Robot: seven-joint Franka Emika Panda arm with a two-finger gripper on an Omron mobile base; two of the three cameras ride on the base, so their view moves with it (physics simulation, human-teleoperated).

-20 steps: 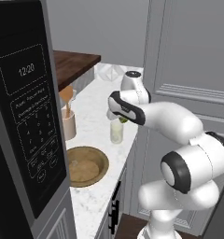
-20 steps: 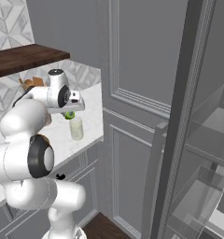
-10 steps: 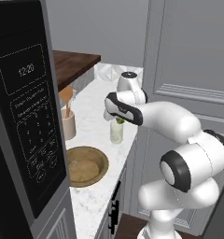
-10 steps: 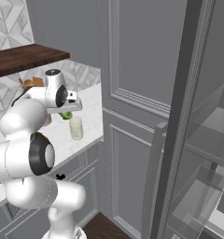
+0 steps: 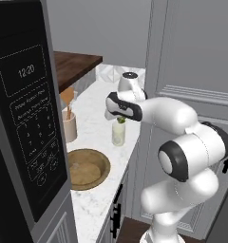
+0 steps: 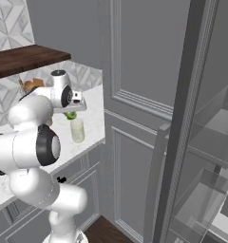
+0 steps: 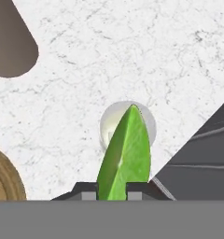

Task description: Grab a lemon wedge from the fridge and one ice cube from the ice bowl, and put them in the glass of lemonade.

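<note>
My gripper (image 7: 112,192) is shut on the lemon wedge (image 7: 125,151), a yellow-green sliver whose pointed tip hangs straight over the mouth of the glass of lemonade (image 7: 108,127). From the base views the gripper (image 5: 119,119) hovers just above the glass of lemonade (image 5: 118,134) on the white marble counter (image 5: 99,114), with the lemon wedge (image 6: 71,115) showing over the glass (image 6: 78,130). The wooden ice bowl (image 5: 87,169) lies nearer the counter's front; an ice cube inside it cannot be made out. The fridge (image 6: 180,142) stands with its door open at the right.
A black microwave (image 5: 25,133) fills the left foreground. A beige cup of wooden utensils (image 5: 68,124) stands left of the glass under a dark wooden shelf (image 5: 73,66). Tall grey panelled cabinet doors (image 5: 192,80) rise right of the counter edge.
The hand with the lemon wedge has drifted slightly left, staying over the glass. The grip stays shut on the wedge.
</note>
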